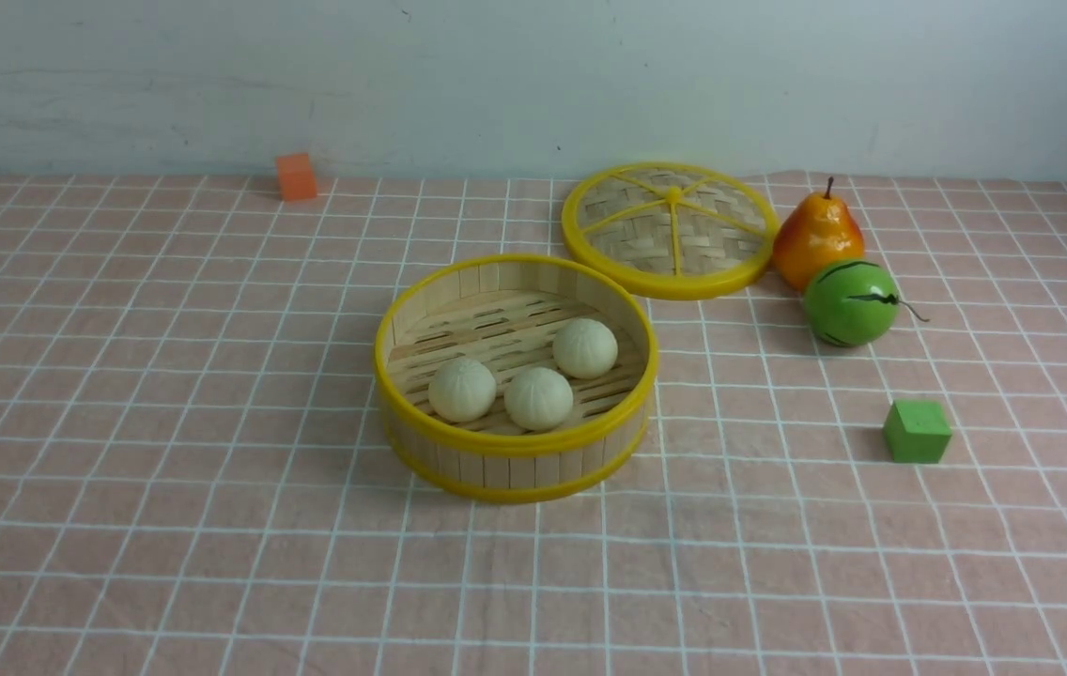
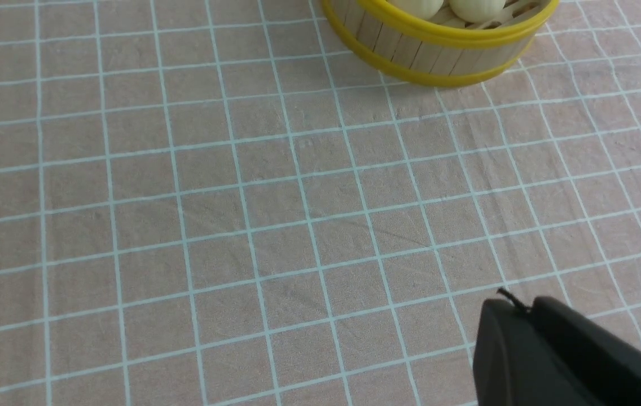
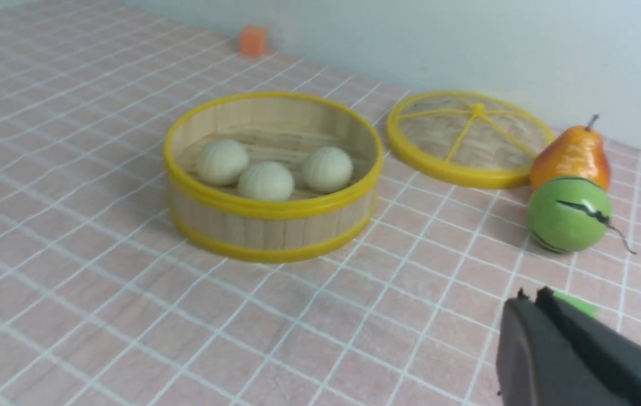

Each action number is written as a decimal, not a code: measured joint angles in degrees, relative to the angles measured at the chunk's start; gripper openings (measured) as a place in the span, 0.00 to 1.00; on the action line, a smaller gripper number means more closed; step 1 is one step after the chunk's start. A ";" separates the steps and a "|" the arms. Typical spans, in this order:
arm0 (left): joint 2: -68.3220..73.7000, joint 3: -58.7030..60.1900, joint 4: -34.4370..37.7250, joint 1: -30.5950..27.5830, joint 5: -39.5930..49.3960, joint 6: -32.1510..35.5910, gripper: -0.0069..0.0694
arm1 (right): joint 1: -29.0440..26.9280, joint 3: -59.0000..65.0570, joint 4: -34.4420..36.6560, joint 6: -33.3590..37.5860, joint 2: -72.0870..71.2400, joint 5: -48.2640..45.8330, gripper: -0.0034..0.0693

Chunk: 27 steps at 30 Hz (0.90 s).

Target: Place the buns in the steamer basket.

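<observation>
- Now, in the front view, the steamer basket (image 1: 515, 469) sits near the middle of the frame on the tiled-pattern tabletop (image 1: 214, 563).
- All three buns lie on its slatted floor: the left bun (image 1: 462, 390) and the middle bun (image 1: 539, 399) toward the near rim, the right bun (image 1: 584, 348) a little farther back.
- The woven lid (image 1: 721, 225) lies flat at upper centre-right, just behind the basket.
- Right of the lid stands an orange pear (image 1: 818, 239), with a green striped ball (image 1: 851, 302) in front of it.
- A green block (image 1: 917, 432) is at centre right, an orange block (image 1: 297, 176) at upper left.
- In the left wrist view, the left hand (image 2: 523, 307) is clenched, well apart from the basket, which the frame cuts off; two buns show partly.
- In the right wrist view, the right hand (image 3: 532, 299) is clenched too, overlapping the green block in the picture; the buns show inside the basket.
</observation>
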<state>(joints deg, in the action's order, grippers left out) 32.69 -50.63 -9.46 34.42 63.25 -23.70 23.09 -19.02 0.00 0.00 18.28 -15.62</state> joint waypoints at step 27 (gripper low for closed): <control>0.00 0.00 -0.06 0.00 0.00 0.00 0.14 | -25.15 20.01 -0.98 -5.69 -18.84 -5.97 0.03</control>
<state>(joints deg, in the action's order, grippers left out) 32.69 -50.63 -9.52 34.42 63.25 -23.70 -2.06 0.98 -0.98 -5.69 -0.56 -21.59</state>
